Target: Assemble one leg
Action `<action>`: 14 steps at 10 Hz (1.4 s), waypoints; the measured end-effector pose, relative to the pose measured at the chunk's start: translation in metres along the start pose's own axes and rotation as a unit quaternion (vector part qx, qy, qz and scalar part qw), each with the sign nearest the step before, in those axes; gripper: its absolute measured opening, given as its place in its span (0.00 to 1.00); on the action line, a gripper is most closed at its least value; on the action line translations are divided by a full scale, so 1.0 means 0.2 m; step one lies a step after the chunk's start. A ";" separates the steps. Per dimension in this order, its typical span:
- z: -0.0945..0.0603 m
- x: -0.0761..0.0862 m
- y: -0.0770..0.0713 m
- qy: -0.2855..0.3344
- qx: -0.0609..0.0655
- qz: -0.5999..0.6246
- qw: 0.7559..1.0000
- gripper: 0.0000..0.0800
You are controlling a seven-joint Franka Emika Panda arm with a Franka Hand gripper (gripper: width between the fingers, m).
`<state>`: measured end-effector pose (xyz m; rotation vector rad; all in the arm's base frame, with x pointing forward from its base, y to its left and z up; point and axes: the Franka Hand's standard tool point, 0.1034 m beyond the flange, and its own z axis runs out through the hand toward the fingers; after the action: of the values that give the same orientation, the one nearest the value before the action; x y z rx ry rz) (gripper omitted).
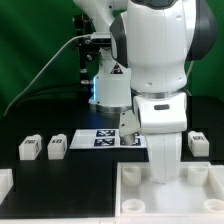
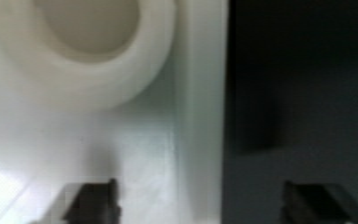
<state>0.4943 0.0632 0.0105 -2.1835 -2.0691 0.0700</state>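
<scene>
Low over the tray (image 1: 135, 172) rim hangs the gripper (image 2: 199, 200), its fingers (image 2: 91, 200) spread wide and grasping nothing. One leg (image 1: 197, 143) lies loose on the table (image 1: 90, 165) at the exterior view's right, with two others at its left. Fetching seems not yet begun. Next it should rise, centre over a leg and clamp it squarely.

Black table (image 1: 60, 185) carrying loose white parts

A leg (image 1: 28, 148) and a second leg (image 1: 57, 146) are sitting side by side toward the exterior view's left. The marker board (image 1: 105, 139) is lying flat mid-table, a third leg (image 1: 198, 143) is standing right, and the socketed tray piece (image 1: 135, 200) is resting nearest the camera.
</scene>
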 end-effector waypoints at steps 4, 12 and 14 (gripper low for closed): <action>0.00 0.00 0.00 0.000 0.001 0.000 1.000 0.81; -0.13 0.02 -0.04 -0.005 -0.015 0.095 0.995 0.81; -0.19 0.09 -0.12 0.002 -0.018 0.216 0.976 0.81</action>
<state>0.4759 0.0805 0.0521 -2.6112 -1.5662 0.0724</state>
